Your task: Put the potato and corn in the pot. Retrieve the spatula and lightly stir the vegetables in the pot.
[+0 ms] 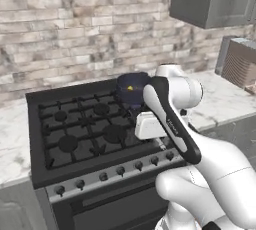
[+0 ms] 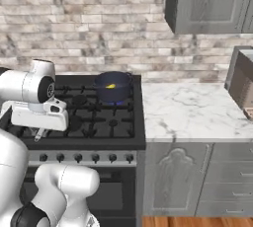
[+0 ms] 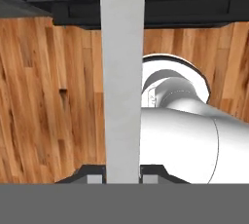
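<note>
A pot stands on the back right burner of a black stove, centre left of the right base frame; its open top has free room above. The front burners are partly covered by the arm's hand. To the right, a bare marble counter offers room, under a grey cabinet at upper right.

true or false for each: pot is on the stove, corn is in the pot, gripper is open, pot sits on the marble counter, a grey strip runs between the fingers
1. The pot is on the stove. True.
2. Something yellow, likely the corn, lies in the pot. True.
3. The gripper is open. False: it is shut on a grey strip, probably the spatula handle.
4. The pot sits on the marble counter. False: it is on a back burner.
5. A grey strip runs between the fingers. True.
</note>
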Controlling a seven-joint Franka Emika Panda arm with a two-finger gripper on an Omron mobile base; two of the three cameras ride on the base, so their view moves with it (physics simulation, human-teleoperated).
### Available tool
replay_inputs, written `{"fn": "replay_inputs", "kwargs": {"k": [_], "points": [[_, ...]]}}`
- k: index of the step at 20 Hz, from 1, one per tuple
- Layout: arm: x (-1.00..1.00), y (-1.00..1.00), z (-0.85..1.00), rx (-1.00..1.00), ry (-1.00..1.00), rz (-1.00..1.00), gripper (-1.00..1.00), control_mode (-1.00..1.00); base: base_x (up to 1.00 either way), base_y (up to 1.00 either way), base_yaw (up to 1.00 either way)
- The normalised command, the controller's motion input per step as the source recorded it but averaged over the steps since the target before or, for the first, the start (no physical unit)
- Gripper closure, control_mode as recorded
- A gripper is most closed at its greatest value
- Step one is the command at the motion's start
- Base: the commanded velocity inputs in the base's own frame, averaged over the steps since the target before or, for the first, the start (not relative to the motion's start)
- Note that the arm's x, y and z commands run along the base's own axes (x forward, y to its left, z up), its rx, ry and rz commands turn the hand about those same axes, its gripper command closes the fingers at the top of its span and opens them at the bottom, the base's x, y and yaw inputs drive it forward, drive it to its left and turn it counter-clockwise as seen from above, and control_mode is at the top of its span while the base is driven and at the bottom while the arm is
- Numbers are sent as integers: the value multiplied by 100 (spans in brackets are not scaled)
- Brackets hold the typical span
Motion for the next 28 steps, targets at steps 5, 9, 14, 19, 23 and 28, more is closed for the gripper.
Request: {"fn": "replay_inputs", "kwargs": {"k": [5,9,14,19,23,28], "points": [[0,0,0,0,0,0,100,100,56,-72,0],[0,0,0,0,0,0,100,100,46,-36,0],[0,0,0,0,0,0,100,100,51,-15,-1],[0,0,0,0,0,0,100,100,96,-45,-4],[0,0,0,0,0,0,100,100,21,-74,10],[0,0,0,0,0,0,100,100,6,-46,2]]}}
